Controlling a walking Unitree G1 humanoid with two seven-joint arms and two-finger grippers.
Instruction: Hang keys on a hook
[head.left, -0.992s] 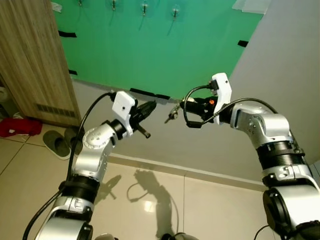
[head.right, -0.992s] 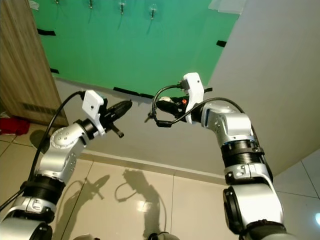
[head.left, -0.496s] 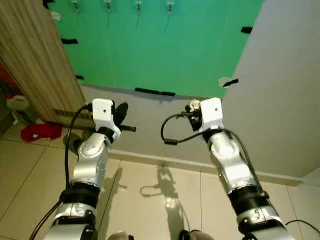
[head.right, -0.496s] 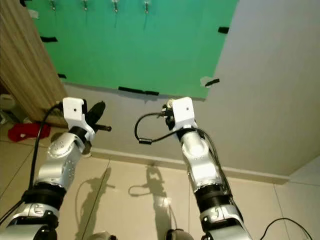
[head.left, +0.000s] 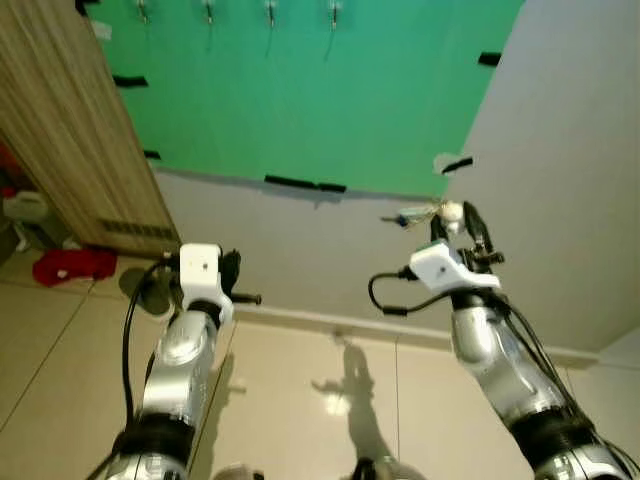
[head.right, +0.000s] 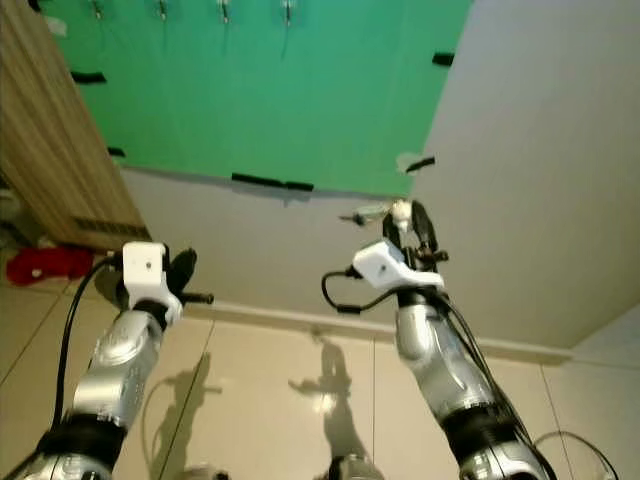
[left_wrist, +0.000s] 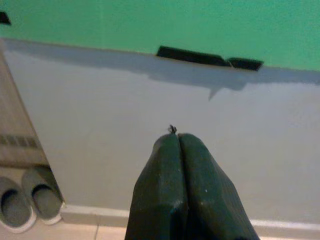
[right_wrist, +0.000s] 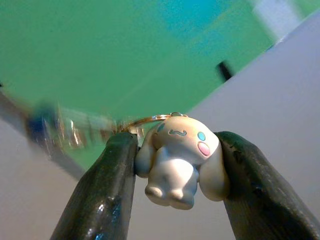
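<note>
- The green board (head.left: 330, 90) covers the upper part of the grey wall (head.left: 560, 150), and it is held by strips of black tape.
- A wooden cabinet (head.left: 70, 130) stands at the robot's left, with slippers (left_wrist: 22, 197) and a red cloth (head.left: 70, 265) on the tiled floor (head.left: 300, 400) near it.
- The right gripper (right_wrist: 172, 165) is raised toward the wall, below the board's lower right corner. Its fingers (right_wrist: 105, 190) pinch a small white figure (right_wrist: 177, 160) from both sides.
- The left gripper (left_wrist: 178, 145) is lower and points at the bare wall. Its fingers are pressed together on nothing.
- Four hooks (head.left: 270, 12) sit in a row at the top of the board, high above and to the left of the right gripper, well apart from it.
- The keys (head.left: 410, 215) hang on a thin ring (right_wrist: 150, 120) from the figure and stick out to the side; they look blurred.
- I judge the bunch is light and loose, so it will swing. The figure looks soft and gives a sure hold, but the stiff ring is the part that must go over a hook.
</note>
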